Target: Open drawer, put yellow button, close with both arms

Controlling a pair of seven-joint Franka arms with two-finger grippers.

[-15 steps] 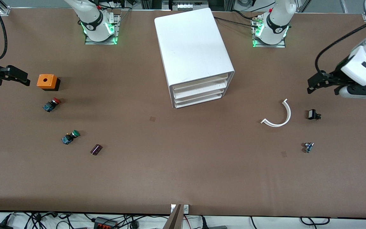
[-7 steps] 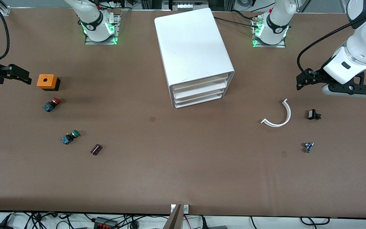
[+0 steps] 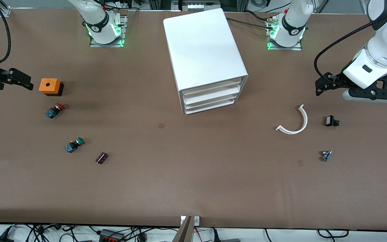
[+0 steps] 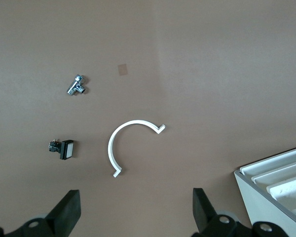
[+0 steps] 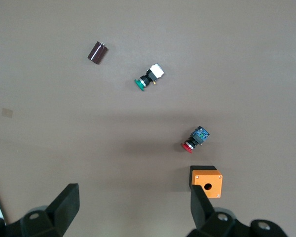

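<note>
So both grippers, left gripper (image 3: 320, 88) and right gripper (image 3: 24, 81), hang spread wide and holding nothing at the table ends, clear of the white plastic drawer cabinet (image 3: 207, 60), whose drawers all sit flush; the yellow button shows near the right gripper.

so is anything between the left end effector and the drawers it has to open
Nothing visible. The open left end effector hangs over bare table; the white curved piece lies just off its line to the drawer unit. The right end effector waits, open, near the yellow button.
</note>
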